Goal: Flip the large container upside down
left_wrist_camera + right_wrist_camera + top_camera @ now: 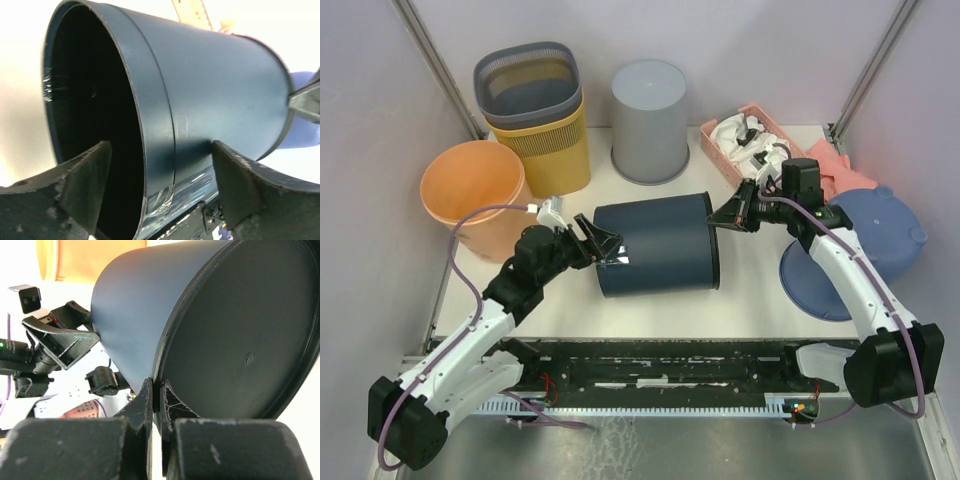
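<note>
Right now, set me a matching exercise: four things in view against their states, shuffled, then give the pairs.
1 dark blue container
2 left gripper
3 right gripper
4 orange bucket

A shut on the container's base rim
B lying on its side
C standing, mouth up
D open, astride the mouth rim

Pairs: 1-B, 2-D, 3-A, 4-C

The pale rectangular table [752,296] carries a dark blue cylindrical plastic container [665,245] lying on its side at the middle, mouth to the left. At the left edge stands a round orange plastic bucket [470,190], with a yellow ribbed plastic bin [550,145] just beyond it. A grey plastic cylinder [650,120] stands far centre, closed end up. Far right lie a pink oblong tray [712,143] and a pink cloth [830,165]. A blue round plastic basin [890,225] sits on the right.
</note>
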